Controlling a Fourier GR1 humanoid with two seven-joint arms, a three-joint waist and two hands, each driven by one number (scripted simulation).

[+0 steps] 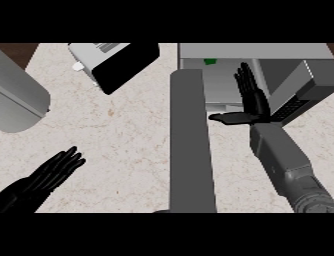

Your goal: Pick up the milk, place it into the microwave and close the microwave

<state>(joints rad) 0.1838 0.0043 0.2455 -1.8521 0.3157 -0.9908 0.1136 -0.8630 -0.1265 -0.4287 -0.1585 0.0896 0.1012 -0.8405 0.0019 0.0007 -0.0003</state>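
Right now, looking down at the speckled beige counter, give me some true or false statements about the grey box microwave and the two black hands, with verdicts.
1. The grey box microwave has its long grey door swung open. True.
2. The black right hand is curled round a carton. False: its fingers are straight and hold nothing, in front of the microwave's opening.
3. The black left hand is open at the lower left, over the speckled beige counter. True.
4. The left hand touches the door. False: bare counter lies between them.
5. A small green item shows inside the microwave. True.
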